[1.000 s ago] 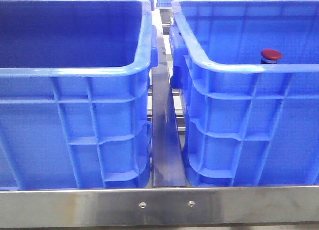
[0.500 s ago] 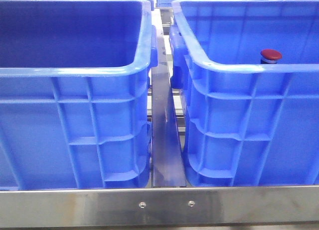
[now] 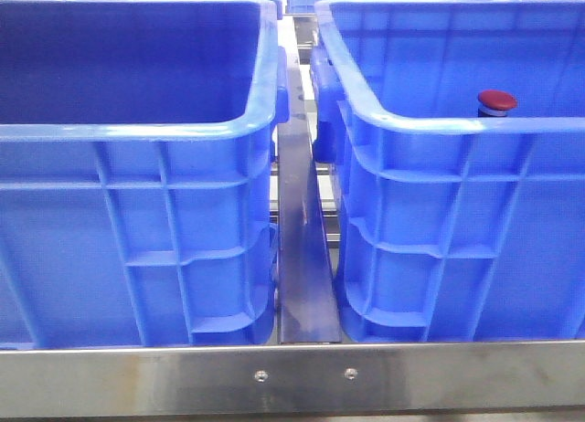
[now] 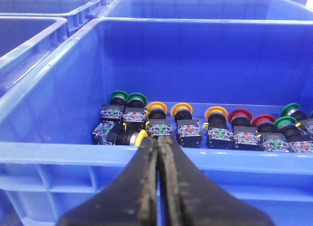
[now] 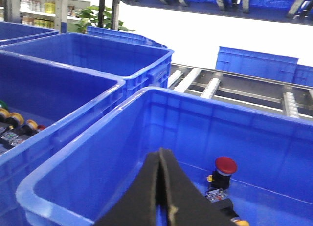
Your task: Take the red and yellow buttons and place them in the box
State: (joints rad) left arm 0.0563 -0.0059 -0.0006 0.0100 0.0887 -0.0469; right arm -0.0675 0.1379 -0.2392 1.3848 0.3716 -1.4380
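We see bright blue crates [image 3: 137, 212], a dark red button cap [image 3: 497, 100], and green [image 4: 119, 95], yellow [image 4: 182, 108] and red caps [image 4: 239, 114] on black-bodied switches, above a silver rail [image 3: 292, 376].

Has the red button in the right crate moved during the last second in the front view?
No. The red button sits at the same spot just above the near rim of the right crate as in both earlier front pictures.
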